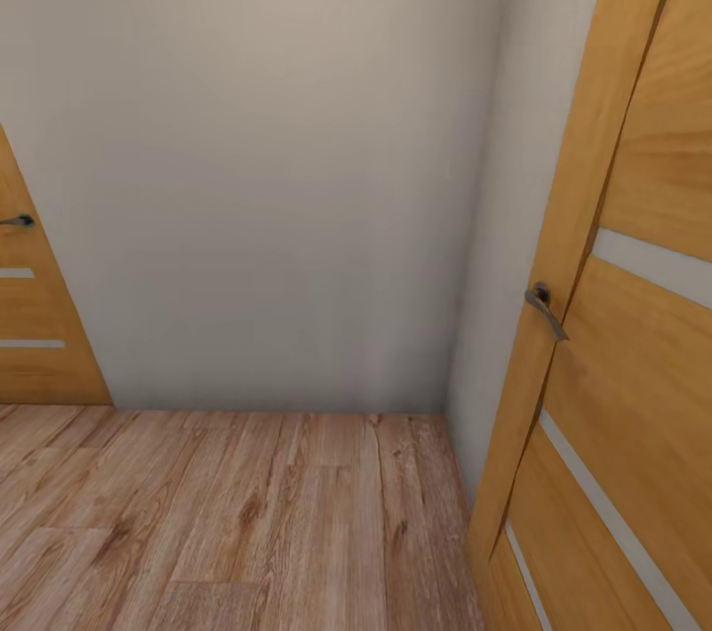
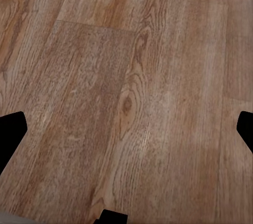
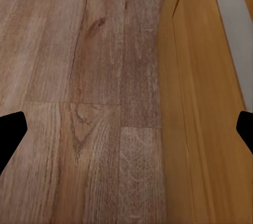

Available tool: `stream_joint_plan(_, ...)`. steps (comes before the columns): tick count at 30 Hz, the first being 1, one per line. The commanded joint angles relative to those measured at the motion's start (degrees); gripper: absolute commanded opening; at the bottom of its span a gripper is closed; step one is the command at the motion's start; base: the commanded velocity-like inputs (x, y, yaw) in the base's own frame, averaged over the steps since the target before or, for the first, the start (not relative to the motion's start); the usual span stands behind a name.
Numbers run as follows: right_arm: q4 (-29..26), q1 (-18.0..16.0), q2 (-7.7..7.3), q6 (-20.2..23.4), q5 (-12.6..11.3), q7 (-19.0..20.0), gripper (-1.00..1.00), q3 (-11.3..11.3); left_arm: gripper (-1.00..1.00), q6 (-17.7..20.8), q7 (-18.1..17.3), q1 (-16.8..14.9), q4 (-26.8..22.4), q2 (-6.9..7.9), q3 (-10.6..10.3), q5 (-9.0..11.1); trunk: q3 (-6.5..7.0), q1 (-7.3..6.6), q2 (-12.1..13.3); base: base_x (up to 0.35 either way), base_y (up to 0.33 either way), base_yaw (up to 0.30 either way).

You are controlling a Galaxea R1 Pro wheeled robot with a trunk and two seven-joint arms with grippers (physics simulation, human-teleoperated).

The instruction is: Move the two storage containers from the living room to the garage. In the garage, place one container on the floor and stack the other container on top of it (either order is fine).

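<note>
The two storage containers are out of view. In the left wrist view my left gripper (image 2: pixel 126 129) is open, its dark fingertips (image 2: pixel 10 134) far apart over light wood planks (image 2: pixel 132 76) with nothing between them. My right gripper (image 3: pixel 126 129) is open too and holds nothing. It hangs over the same plank floor (image 3: pixel 79 103), right beside the foot of an orange wooden door (image 3: pixel 205 129).
I face a corner of a beige wall (image 1: pixel 277 166) over wood-plank floor (image 1: pixel 227 522). A wooden door (image 1: pixel 633 334) with a grey handle (image 1: pixel 544 310) stands close at the right. Another door (image 1: pixel 35 334) with a handle (image 1: pixel 18 221) is at the left edge.
</note>
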Motion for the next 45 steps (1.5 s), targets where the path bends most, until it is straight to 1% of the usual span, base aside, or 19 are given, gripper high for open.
stream_joint_plan(1, -0.11, 0.05, -0.01, -0.07, 0.03, -0.06, 1.00, 0.06, 1.00, -0.34, -0.26, -0.10, 0.22, -0.02, -0.06, 0.48, -0.05, 0.00, -0.03, 0.000, 0.000, 0.000)
stream_joint_plan(2, -0.11, 0.05, -0.01, -0.08, 0.03, -0.06, 1.00, 0.06, 1.00, -0.34, -0.26, -0.10, 0.22, -0.02, -0.06, 0.48, -0.05, 0.00, -0.03, 0.000, 0.000, 0.000)
stream_joint_plan(3, 0.23, -0.28, 0.32, 0.24, -0.07, -0.06, 1.00, 0.21, 1.00, -0.43, 0.05, 0.17, 0.22, -0.35, -0.33, 0.15, -0.05, 0.00, -0.03, 0.000, 0.000, 0.000)
stream_joint_plan(6, 0.25, -0.34, 1.29, 0.24, -0.08, -0.06, 1.00, 0.19, 1.00, -0.43, 0.04, 0.17, 0.22, -1.32, -0.33, 0.14, -0.05, 0.00, -0.03, 0.000, 0.000, 0.000)
stream_joint_plan(10, 0.25, -0.43, 1.64, 0.24, 0.09, 0.02, 1.00, 0.29, 1.00, -0.43, 0.02, 0.17, 0.22, -2.60, -0.25, 0.27, -0.05, 0.00, -0.03, 0.000, 0.000, 0.000)
stream_joint_plan(17, 0.25, -0.51, 1.25, 0.16, 0.92, 0.11, 1.00, 0.56, 1.00, -0.43, -0.08, 0.17, 0.22, -2.25, -0.08, 0.35, -0.05, 0.00, -0.03, 0.000, 0.000, 0.000)
stream_joint_plan(45, 0.25, -0.51, 1.22, 0.24, 1.00, 0.12, 1.00, 0.60, 1.00, -0.43, -0.01, 0.17, 0.22, -2.20, -0.06, 0.40, -0.05, 0.00, -0.03, 0.009, -0.007, 0.000)
